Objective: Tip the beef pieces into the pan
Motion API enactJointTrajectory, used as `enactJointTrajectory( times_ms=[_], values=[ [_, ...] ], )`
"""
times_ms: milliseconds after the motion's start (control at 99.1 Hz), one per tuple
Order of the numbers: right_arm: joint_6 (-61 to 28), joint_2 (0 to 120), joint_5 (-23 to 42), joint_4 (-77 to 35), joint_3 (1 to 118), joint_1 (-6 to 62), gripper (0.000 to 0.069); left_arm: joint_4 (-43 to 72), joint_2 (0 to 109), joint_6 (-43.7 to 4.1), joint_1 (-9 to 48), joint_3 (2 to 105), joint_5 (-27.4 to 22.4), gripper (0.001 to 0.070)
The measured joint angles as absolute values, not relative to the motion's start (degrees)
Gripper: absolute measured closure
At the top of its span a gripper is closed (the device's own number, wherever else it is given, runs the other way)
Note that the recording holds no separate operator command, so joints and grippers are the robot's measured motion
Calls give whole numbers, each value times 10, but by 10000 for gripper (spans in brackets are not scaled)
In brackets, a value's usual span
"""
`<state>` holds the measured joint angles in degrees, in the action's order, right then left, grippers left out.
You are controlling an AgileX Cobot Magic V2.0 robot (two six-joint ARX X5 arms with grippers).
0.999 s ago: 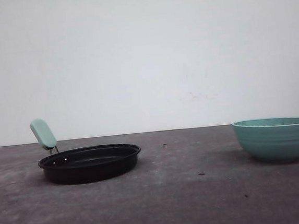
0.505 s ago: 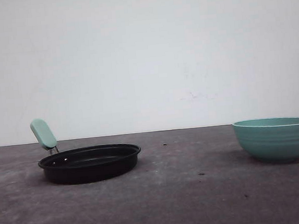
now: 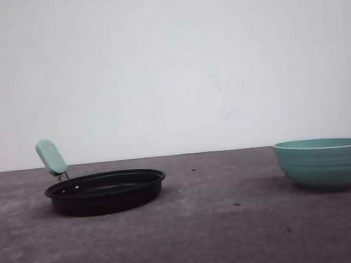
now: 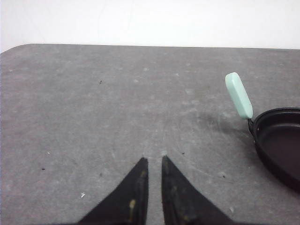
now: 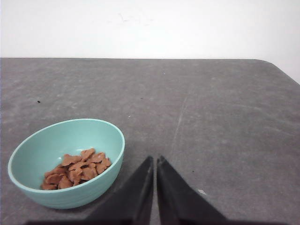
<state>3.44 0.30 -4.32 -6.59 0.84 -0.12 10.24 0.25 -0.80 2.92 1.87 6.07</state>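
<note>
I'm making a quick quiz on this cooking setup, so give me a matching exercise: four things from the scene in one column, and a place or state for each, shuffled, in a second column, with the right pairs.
Things:
1. beef pieces
2. pan
3. bowl
4. right gripper

Places or states:
A. standing on the table's right side
B. heaped inside the bowl
C. fingers nearly together, holding nothing
D. on the table's left side, handle angled upward

Pairs: 1-B, 2-D, 3-A, 4-C

Soft, even light, washed-out white wall (image 3: 169, 64); faint shadows under pan (image 3: 106, 191) and bowl (image 3: 324, 163); slightly grainy
</note>
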Motion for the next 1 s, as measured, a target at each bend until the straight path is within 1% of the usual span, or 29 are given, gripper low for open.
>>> enactJointTrajectory(
  times_ms=[202, 303, 363, 414, 495, 585, 666, 737, 848, 999],
  values=[
    [35, 3, -46, -50, 8, -1, 682, 102, 3, -8, 29, 19, 61, 685],
    [59, 3, -71, -38, 8, -1, 682, 102, 3, -16, 29, 19, 60, 685],
    [90, 3, -93, -35, 8, -1, 682, 102, 3, -43, 29, 19, 58, 685],
    [126, 3, -107, -35, 8, -1, 682, 103, 3, -77, 29, 19, 57, 685],
    [191, 3, -109, -35, 8, -1, 682, 102, 3, -135, 29, 19, 57, 685],
    [246, 3, -108, -18, 8, -1, 682, 99, 3, -188, 29, 19, 55, 686],
    [298, 3, -108, 14, 8, -1, 682, 73, 3, -238, 29, 20, 31, 686],
    [340, 3, -104, 23, 11, -1, 682, 63, 5, -273, 30, 31, 17, 686],
    [386, 21, -81, -9, 44, -1, 682, 62, 22, -296, 30, 86, 15, 686],
    [391, 93, -66, -48, 161, -1, 682, 51, 80, -294, 30, 201, 15, 686]
  ],
)
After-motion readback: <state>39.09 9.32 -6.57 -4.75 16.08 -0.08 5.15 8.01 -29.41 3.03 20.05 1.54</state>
